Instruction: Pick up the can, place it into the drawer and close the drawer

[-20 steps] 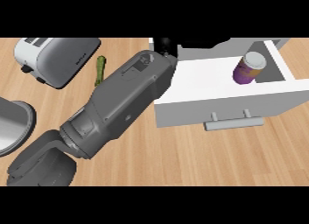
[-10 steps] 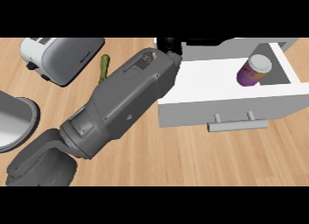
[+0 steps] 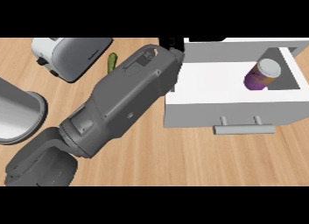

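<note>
The purple can (image 3: 265, 75) with a pale lid stands inside the open white drawer (image 3: 212, 83), against its right wall. The drawer's front face carries a grey handle (image 3: 244, 128). A grey forearm runs from the lower left up to the drawer's left rear corner. Only a small black part of my left hand (image 3: 172, 43) shows there, at the picture's upper edge, and its fingers are hidden. The hand is well apart from the can. My right hand does not show.
A silver toaster (image 3: 69, 57) sits at the back left, with a small green vegetable (image 3: 113, 61) beside it, partly behind the forearm. A large metal pot (image 3: 11, 109) lies at the left edge. Wooden counter (image 3: 202, 157) spreads in front of the drawer.
The whole scene has slid a little to the right and turned slightly in the view. The can stays in the drawer, and the forearm keeps its place by the drawer's left side.
</note>
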